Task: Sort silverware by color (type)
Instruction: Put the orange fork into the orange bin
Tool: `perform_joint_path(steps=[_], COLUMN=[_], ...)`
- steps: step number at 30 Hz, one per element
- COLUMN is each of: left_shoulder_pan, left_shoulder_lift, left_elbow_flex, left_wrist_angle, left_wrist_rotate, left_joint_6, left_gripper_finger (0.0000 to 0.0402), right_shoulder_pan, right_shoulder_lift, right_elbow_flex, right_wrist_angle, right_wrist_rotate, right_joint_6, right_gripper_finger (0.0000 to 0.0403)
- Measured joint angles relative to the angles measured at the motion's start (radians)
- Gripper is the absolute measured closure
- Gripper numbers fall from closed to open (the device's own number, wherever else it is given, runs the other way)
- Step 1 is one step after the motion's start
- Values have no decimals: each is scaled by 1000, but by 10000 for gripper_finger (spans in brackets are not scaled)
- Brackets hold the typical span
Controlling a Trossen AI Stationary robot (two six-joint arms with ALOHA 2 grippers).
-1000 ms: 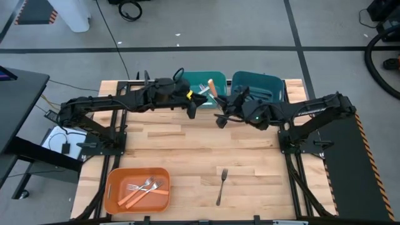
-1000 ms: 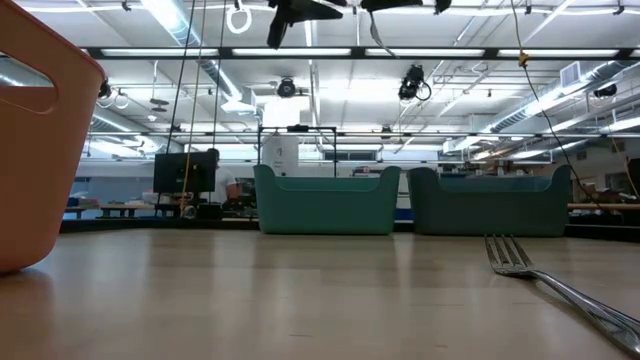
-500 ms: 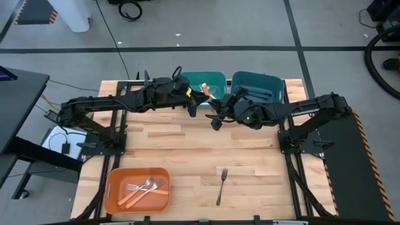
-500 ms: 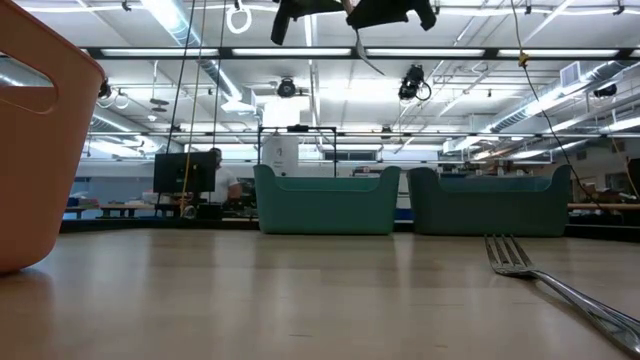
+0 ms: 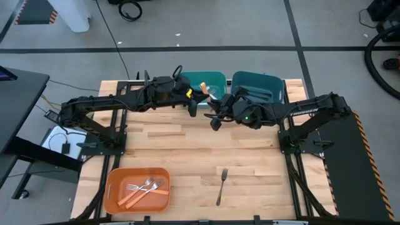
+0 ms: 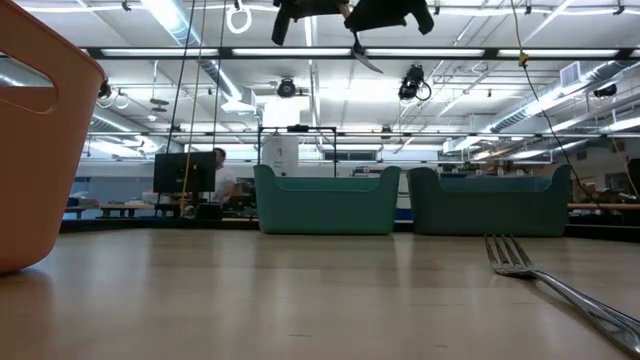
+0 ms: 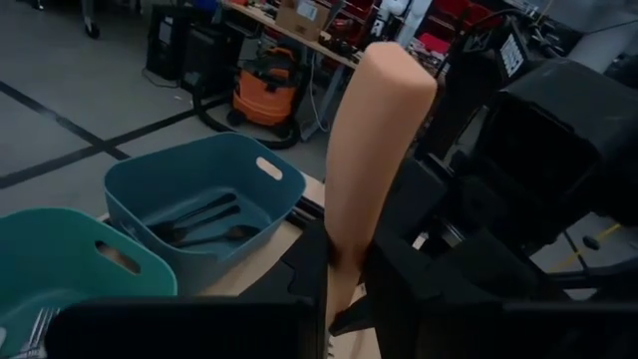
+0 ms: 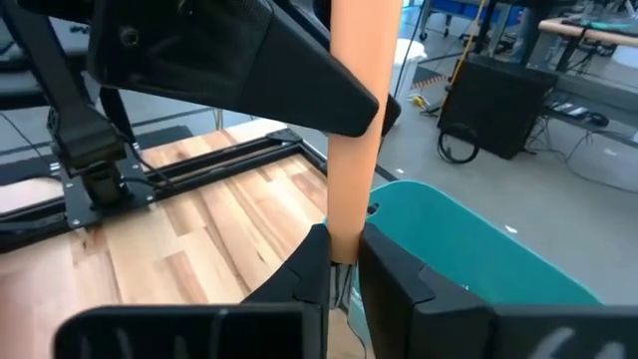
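Both arms met high above the far middle of the bench [image 5: 187, 147], just in front of the two teal bins [image 5: 257, 83]. The left tool [image 5: 192, 107] and the right tool [image 5: 214, 119] each appeared pinched on the same orange-handled knife [image 5: 205, 88] (both wrist views showed its handle rising between dark fingers), though from overhead the grips were hard to separate. A silver fork [image 5: 221, 186] lay alone at lower centre, and more forks [image 5: 141, 188] rested in the orange bin [image 5: 113, 201] at lower left.
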Motion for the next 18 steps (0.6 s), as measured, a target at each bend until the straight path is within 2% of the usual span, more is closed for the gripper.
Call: perform_joint_path(steps=[9,13,18], left_shoulder_pan=[-17,-31,-75], left_shoulder_lift=[0,-20,-95], left_elbow_flex=[0,2,2], left_wrist_angle=[-9,-99,-306], left_wrist_rotate=[-1,-2,151], left_joint_6=[30,57,58], left_gripper_finger=[350,350,350], right_shoulder_pan=[8,29,52], right_shoulder_lift=[0,-27,-105], right_elbow_flex=[0,-2,-1], right_wrist_angle=[6,-5,-66], right_wrist_rotate=[-59,-75,-180], right_joint_6=[41,39,26], right_gripper_finger=[286,268,266])
